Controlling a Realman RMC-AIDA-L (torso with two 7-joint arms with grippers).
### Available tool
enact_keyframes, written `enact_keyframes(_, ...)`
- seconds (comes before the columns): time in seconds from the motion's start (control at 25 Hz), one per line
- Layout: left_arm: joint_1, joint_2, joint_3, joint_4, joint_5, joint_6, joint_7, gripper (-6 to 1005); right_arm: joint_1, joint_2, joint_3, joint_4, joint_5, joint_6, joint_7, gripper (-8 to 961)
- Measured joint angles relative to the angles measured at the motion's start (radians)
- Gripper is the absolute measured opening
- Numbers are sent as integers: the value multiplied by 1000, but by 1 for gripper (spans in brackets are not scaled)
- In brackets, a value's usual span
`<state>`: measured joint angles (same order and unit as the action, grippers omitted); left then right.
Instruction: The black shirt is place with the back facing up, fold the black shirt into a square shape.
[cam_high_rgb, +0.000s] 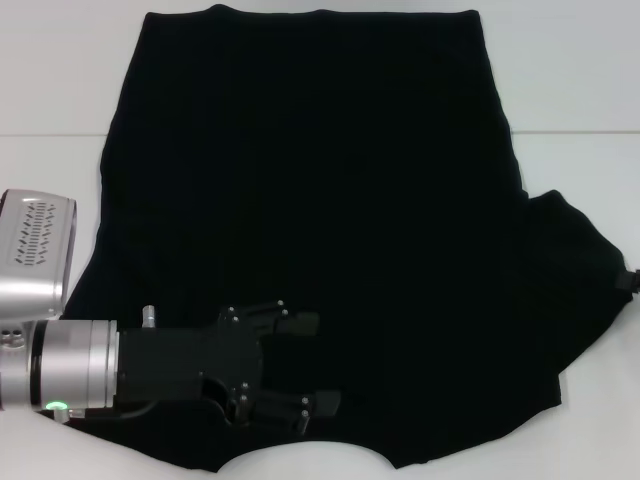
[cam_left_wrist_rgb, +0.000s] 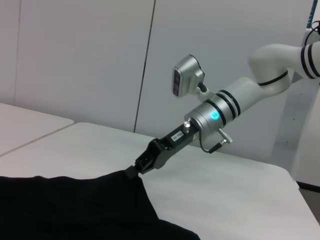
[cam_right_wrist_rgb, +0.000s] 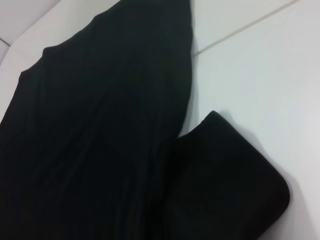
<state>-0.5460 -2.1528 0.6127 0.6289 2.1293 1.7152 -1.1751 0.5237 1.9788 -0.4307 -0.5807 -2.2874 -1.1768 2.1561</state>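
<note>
— White bench (cam_high_rgb: 560, 70) and pale wall panels behind; what lies on it?

— One black shirt (cam_high_rgb: 320, 220), spread flat across the bench, plain side up, hem at the far edge and collar near the robot. Its right sleeve sticks out to the side.

— And the arms?

— Two grippers. The left gripper (cam_high_rgb: 305, 375) hovers low over the shirt's near-left part, its fingers apart and holding nothing. The right gripper (cam_left_wrist_rgb: 137, 169), seen from the left wrist view, is at the tip of the right sleeve, clamped on the cloth as far as I can judge.

— Which step is that?

— I judge it the first fold: bringing the right sleeve in over the body. No fold shows yet.

— What does the next move call for?

— Probably lifting the sleeve tip a little and carrying it inward, laying it flat without dragging the body along.
</note>
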Motion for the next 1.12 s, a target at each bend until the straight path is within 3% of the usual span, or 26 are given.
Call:
enact_keyframes(0.52, -5, 1, 5, 0, 8, 3, -7, 948, -45, -2, 52, -1, 16, -3, -52, 4)
enact_keyframes(1.12, -11, -1, 5, 0, 9, -6, -8, 949, 9, 2, 46, 10, 16, 74, -83, 3)
